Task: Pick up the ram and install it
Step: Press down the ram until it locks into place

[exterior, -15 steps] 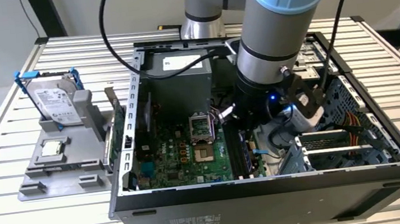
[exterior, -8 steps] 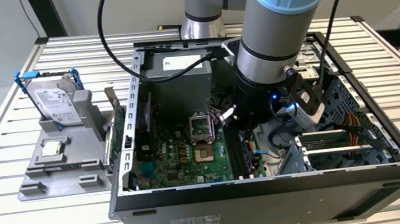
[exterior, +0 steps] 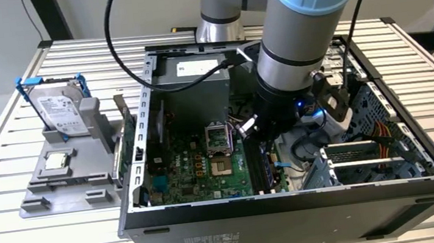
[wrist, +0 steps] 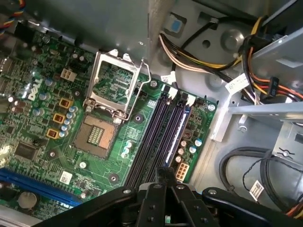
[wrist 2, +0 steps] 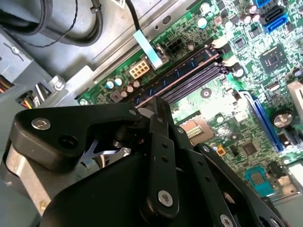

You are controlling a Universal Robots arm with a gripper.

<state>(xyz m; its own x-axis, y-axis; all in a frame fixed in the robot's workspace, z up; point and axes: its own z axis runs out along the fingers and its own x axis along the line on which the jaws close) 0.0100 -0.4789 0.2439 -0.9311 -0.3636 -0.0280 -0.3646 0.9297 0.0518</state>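
black jointed end effector (wrist: 163, 182) over long dark mem slots (wrist: 158, 137) (grip state unclear), green mobo (wrist: 52, 123)

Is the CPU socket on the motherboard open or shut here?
Open. In the first wrist view the CPU socket lies bare with its contact grid exposed, and its metal retention frame is swung back beside it, not clamped over it.

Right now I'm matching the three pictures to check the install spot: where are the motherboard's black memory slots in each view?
Exterior view: the memory slots lie under the arm, toward the exterior view's right of the board.
Second wrist view: the memory slots run diagonally mid-picture.
First wrist view: the memory slots sit mid-picture.
Shared landmark: the CPU socket beside them.
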